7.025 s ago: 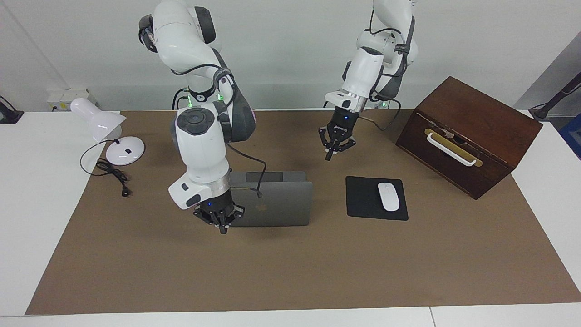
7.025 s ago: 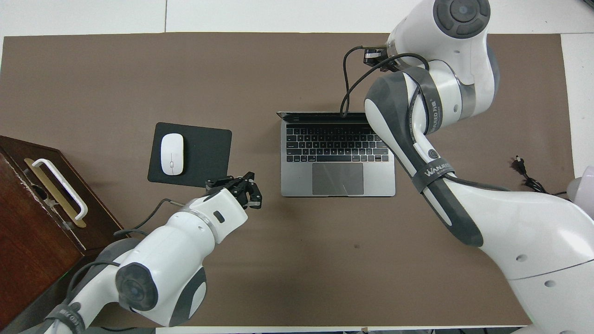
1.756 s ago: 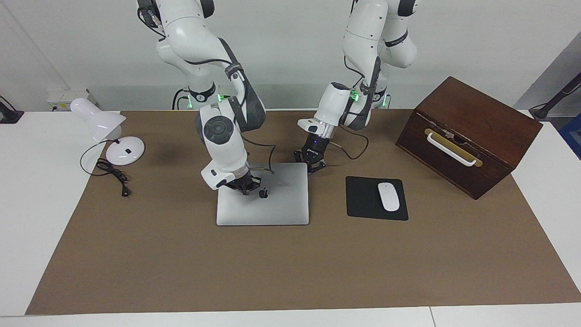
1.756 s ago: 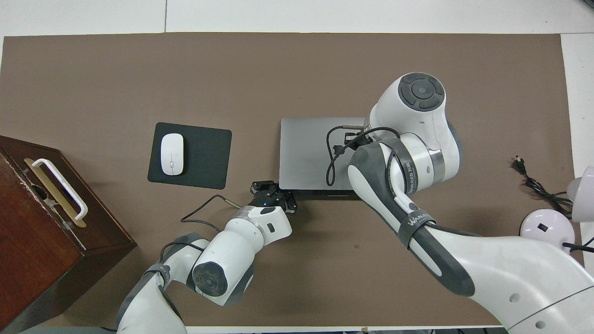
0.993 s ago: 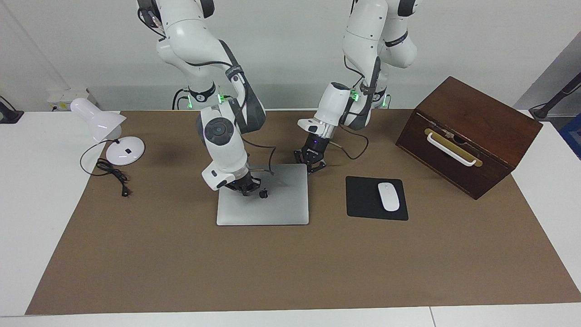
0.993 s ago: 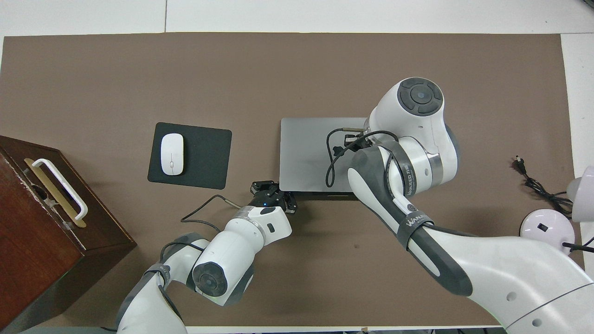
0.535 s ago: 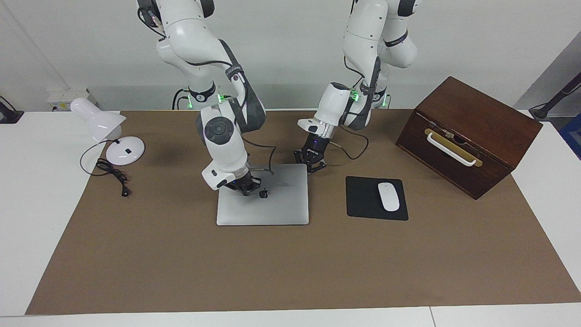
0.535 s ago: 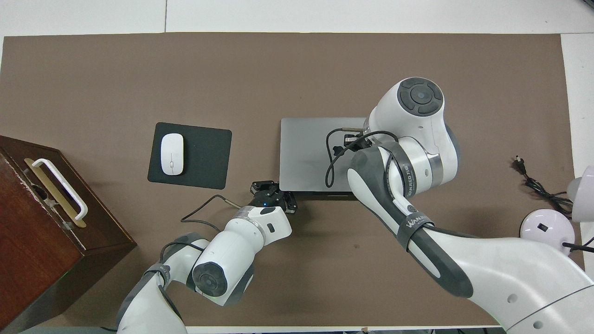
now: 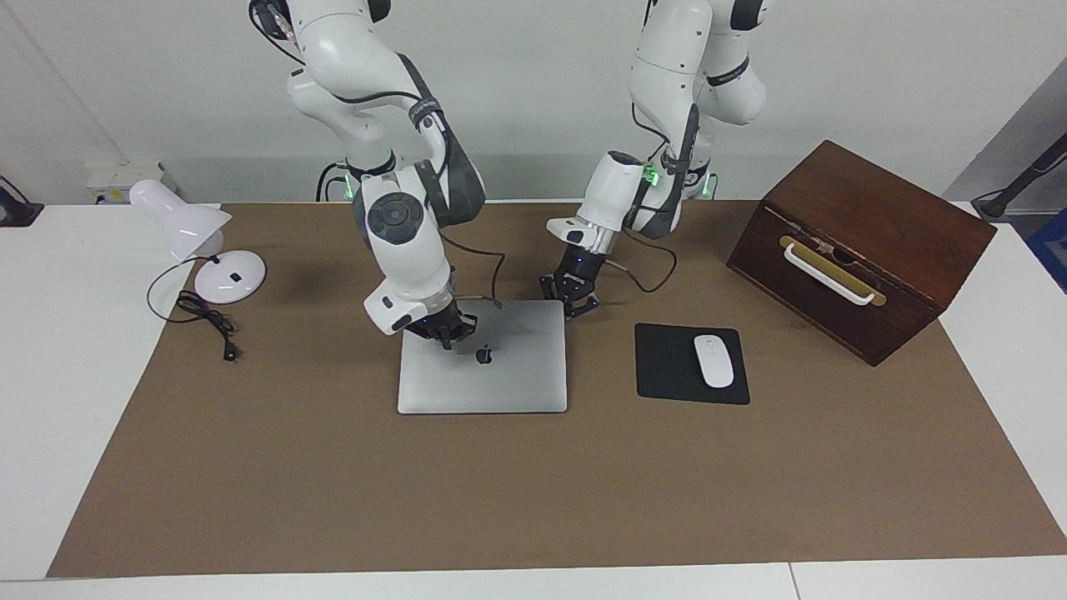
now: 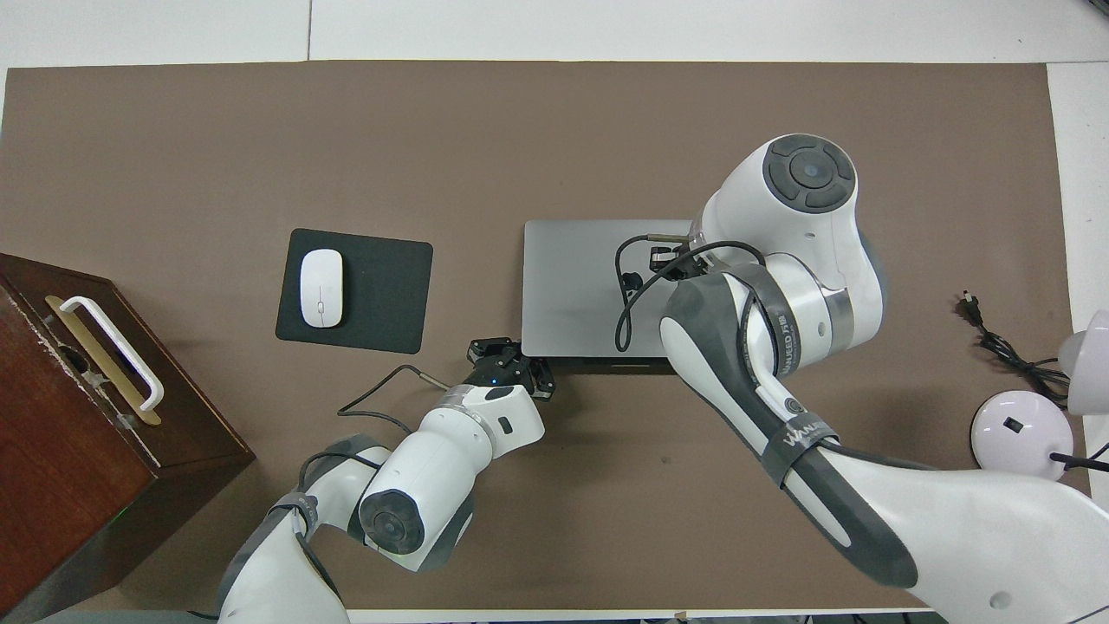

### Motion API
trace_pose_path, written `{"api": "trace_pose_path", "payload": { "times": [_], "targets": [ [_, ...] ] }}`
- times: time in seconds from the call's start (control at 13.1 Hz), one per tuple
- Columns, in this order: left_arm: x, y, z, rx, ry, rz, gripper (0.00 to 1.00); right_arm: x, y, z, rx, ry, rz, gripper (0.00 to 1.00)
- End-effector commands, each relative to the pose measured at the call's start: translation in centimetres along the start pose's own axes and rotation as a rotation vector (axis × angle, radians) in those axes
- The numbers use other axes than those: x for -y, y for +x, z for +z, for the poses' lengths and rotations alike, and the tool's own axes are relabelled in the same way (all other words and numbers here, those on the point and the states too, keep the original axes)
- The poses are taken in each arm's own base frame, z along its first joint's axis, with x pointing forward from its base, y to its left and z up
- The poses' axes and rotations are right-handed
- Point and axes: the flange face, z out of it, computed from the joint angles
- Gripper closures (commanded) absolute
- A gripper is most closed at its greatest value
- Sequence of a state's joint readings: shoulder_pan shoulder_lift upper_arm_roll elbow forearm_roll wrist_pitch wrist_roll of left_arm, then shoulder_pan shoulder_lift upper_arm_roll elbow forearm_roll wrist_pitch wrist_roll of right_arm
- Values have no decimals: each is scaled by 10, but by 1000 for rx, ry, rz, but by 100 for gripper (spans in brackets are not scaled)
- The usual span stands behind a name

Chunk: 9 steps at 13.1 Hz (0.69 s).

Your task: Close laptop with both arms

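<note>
Desk w/ brown mat carries a closed laptop mid-desk, lid flat, logo up, beside the mouse pad on the right arm's side. Wooden box at left arm's end, lamp at right arm's end. White mouse on the pad. Right end effector over the lid, by the logo; left end effector at the lid corner nearest the robots. Finger state of both: can't tell.

The right arm carries "WANUEED" lettering on its dark band; the laptop lid bears an apple logo.
</note>
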<state>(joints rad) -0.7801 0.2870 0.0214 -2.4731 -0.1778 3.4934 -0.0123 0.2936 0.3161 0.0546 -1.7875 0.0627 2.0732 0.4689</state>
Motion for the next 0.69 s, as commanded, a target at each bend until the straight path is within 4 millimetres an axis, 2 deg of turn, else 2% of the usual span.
{"api": "trace_pose_path", "payload": {
  "times": [0.0,0.23,0.46,0.61],
  "targets": [
    [18,-16,12,41,28,-26,100,-19,-4,-30,21,19,11,100],
    [20,-12,7,35,30,-40,100,-59,-3,-76,25,17,0,100],
    [22,-4,-5,51,26,-50,100,-125,1,-129,13,12,-61,100],
    [19,8,-19,81,17,-77,100,-164,3,-153,-18,4,-130,100]
  ]
}}
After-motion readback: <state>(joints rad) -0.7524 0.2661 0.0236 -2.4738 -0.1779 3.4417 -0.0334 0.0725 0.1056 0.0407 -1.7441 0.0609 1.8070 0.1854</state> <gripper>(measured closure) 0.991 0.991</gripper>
